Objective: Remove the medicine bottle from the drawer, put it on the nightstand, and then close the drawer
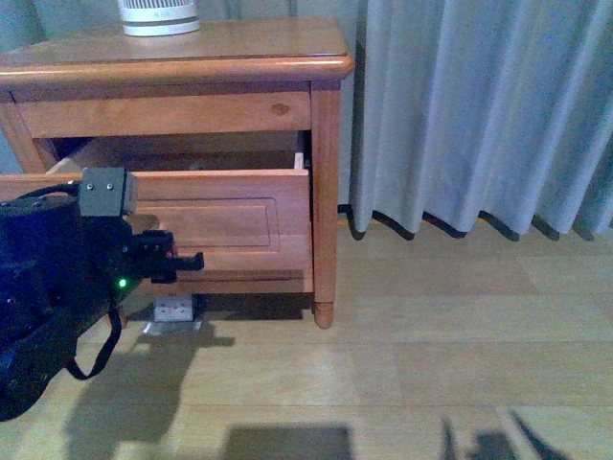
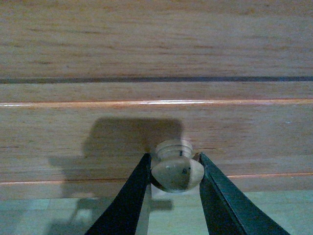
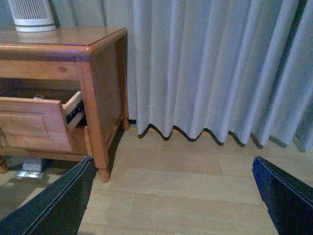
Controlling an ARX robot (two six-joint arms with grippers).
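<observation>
medicine bottle unclear inside the part-open drawer (image 1: 225,225).
left claw (image 2: 173,159) clamped on the knob (image 2: 177,172) may slip off; right claw (image 3: 172,161) apart.

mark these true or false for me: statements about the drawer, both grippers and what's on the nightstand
1. The drawer is pulled out of the nightstand. True.
2. The left gripper has its fingers on either side of the drawer's knob. True.
3. The right gripper is shut on the knob. False: it is open and empty, off to the side of the nightstand.
4. Nothing stands on the nightstand top. False: a white ribbed device stands there.
5. In the front view the curtain hangs left of the nightstand. False: it hangs to the right.
</observation>
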